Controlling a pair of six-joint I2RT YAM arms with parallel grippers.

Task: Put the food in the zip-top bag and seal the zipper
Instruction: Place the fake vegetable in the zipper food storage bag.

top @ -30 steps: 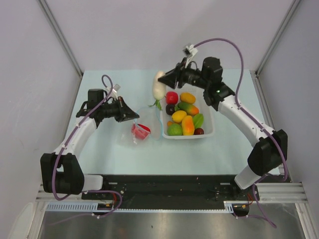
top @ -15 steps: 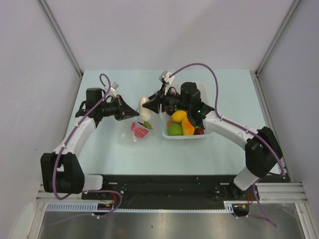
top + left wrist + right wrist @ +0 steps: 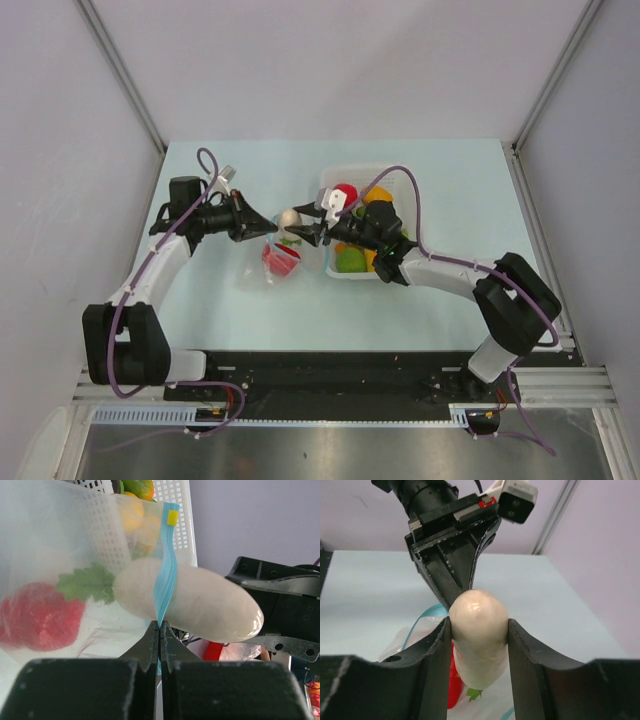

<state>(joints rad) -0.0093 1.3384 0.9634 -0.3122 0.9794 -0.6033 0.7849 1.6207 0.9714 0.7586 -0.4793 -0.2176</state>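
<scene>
The clear zip-top bag (image 3: 262, 270) lies left of the basket, with a red food piece (image 3: 280, 258) inside. My left gripper (image 3: 271, 232) is shut on the bag's teal zipper (image 3: 167, 570) and holds the mouth edge up. My right gripper (image 3: 303, 231) is shut on a white radish (image 3: 290, 219) with green leaves. In the left wrist view the radish (image 3: 200, 602) passes the zipper, its leaf end (image 3: 85, 582) inside the bag near the red piece (image 3: 35, 615). In the right wrist view the radish (image 3: 479, 625) sits between my fingers, above the red piece (image 3: 454, 680).
The white basket (image 3: 360, 167) stands right of the bag under my right arm. It holds several more foods, among them a red one (image 3: 345, 192) and a green one (image 3: 349, 260). The two grippers are nose to nose at the bag mouth.
My right arm has carried the radish from above the basket's far left corner, left and down to the bag mouth. My left gripper has stayed shut on the zipper edge.
</scene>
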